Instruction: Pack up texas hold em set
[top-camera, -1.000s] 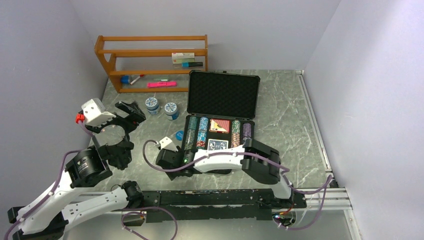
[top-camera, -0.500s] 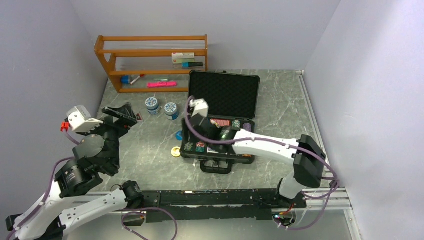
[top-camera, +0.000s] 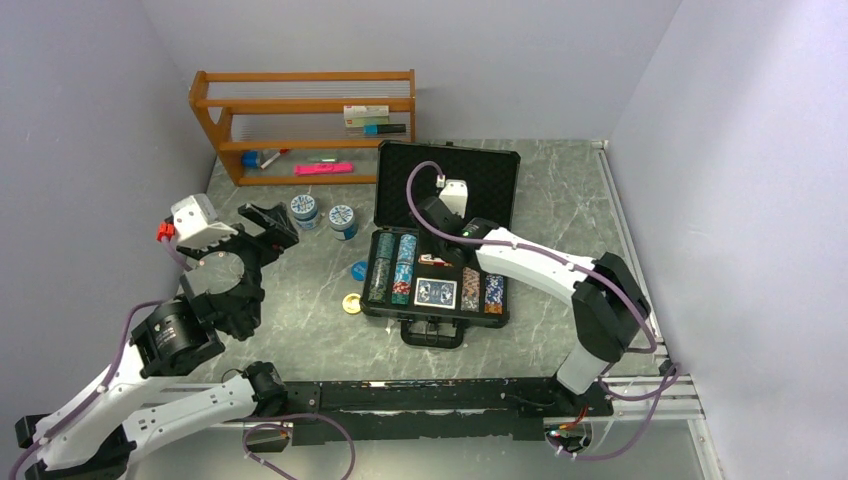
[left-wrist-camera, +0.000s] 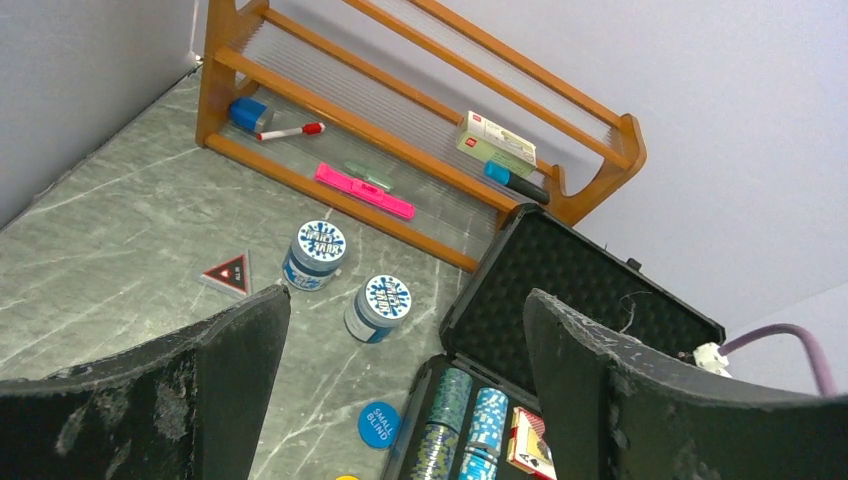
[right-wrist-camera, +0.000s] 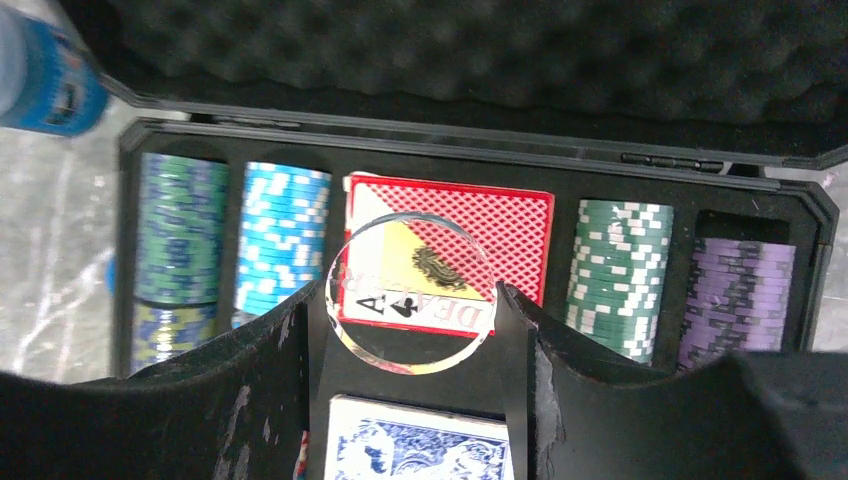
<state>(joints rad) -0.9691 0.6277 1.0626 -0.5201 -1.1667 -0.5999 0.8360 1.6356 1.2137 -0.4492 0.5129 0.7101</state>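
The black case (top-camera: 437, 318) lies open, its foam lid (top-camera: 447, 190) propped up at the back. Striped chip stacks (right-wrist-camera: 283, 235) fill its outer slots, with a red deck (right-wrist-camera: 500, 230) and a blue deck (right-wrist-camera: 415, 445) in the middle. My right gripper (right-wrist-camera: 410, 320) hovers over the red deck, shut on the edges of a clear round dealer button (right-wrist-camera: 412, 345). A yellow disc (top-camera: 351, 303) and a blue "small blind" disc (left-wrist-camera: 381, 424) lie on the table left of the case. My left gripper (left-wrist-camera: 400, 400) hangs open and empty, high over the left of the table.
Two blue-and-white tubs (top-camera: 305, 210) (top-camera: 343, 220) stand left of the lid. A wooden shelf (top-camera: 300, 120) with markers and a box lines the back wall. A red triangle card (left-wrist-camera: 228, 273) lies near the tubs. Walls close in on left and right.
My right arm has swung from the case's front left corner to over its middle, with the clear button in its jaws. The left arm dipped left and came back.
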